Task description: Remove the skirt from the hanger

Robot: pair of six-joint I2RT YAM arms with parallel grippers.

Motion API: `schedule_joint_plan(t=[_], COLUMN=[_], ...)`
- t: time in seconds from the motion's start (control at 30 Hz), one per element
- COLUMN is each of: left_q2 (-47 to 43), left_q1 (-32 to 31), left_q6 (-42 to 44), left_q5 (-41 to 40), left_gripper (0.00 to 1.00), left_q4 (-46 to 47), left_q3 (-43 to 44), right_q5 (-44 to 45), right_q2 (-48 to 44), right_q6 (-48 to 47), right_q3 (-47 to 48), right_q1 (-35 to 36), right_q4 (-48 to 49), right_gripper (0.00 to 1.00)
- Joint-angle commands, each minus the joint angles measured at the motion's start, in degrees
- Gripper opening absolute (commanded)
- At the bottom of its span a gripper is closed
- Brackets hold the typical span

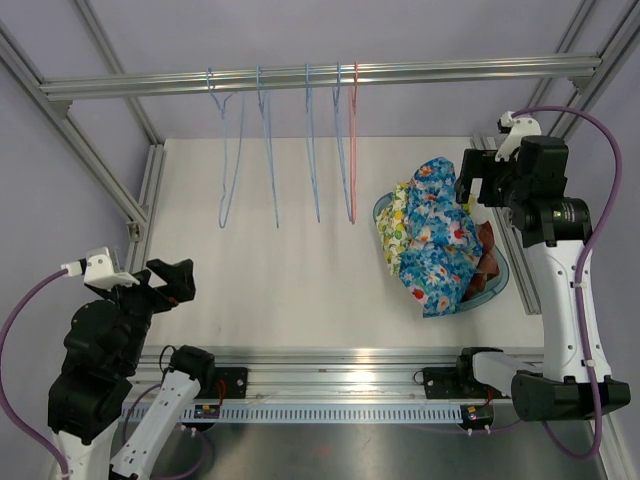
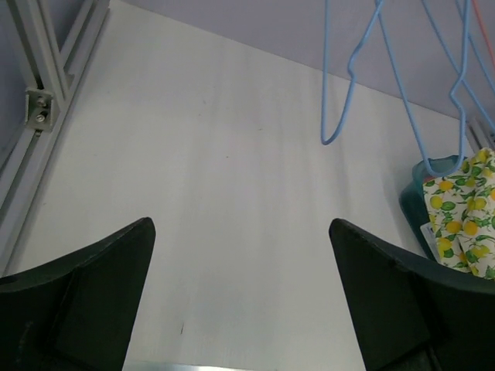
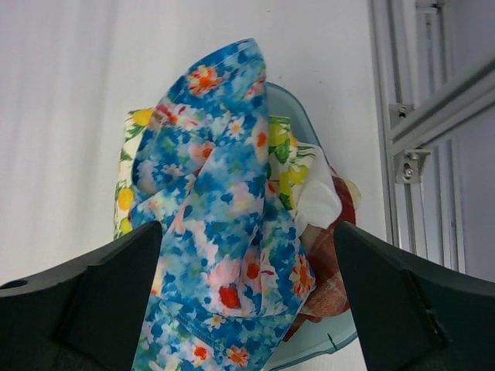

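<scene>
While the hangers (image 1: 270,150) hang bare from the rail (image 1: 400,72) in the top view, the skirt (image 1: 440,240) lies crumpled atop a heap in the basket (image 1: 497,285) at the right of the table (image 1: 280,270), its long axis running far to near. The right gripper (image 1: 484,195) hovers high above its far end, jaws spread; the left gripper (image 1: 172,285), also spread, sits well apart at the near left.

From the left wrist, the fingers (image 2: 85,294) stand wide over bare table, and only a lemon cloth (image 2: 456,209) in the basket shows at the right edge.

From the right wrist, the skirt lies directly below the open claw, on no hanger, so the task looks done.
</scene>
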Motion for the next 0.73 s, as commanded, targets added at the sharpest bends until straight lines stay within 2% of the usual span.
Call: schedule_joint_plan(t=[0.0, 0.13, 0.27, 0.4, 0.67, 0.7], left_q2=[0.2, 0.3, 0.4, 0.5, 0.7, 0.8], left_q1=[-0.2, -0.2, -0.2, -0.2, -0.2, -0.2], left_q6=[2.3, 6.9, 15.0, 16.6, 17.4, 17.6], left_q5=[-5.6, -10.1, -12.6, -11.4, -10.8, -10.8], left_gripper=[0.99, 0.99, 0.99, 0.99, 0.99, 0.99], left_q4=[-1.2, -1.8, -0.4, 2.6, 4.8, 4.9], left_q3=[2.1, 2.3, 0.7, -0.3, -1.2, -1.4], right_q5=[10.7, 15.2, 14.4, 12.4, 11.9, 11.2], right_q2=[-0.5, -0.1, -1.9, -4.5, -5.2, -5.2], right_q6=[7.1, 7.3, 5.7, 3.6, 1.9, -0.5], right_q3=[0.3, -1.0, -3.9, -7.8, -10.0, -10.3], right_q1=[-0.2, -0.2, -0.2, -0.2, -0.2, -0.2], right_q4=[4.6, 4.9, 7.0, 9.9, 11.1, 11.3], right_gripper=[0.99, 0.99, 1.0, 0.99, 0.99, 0.99])
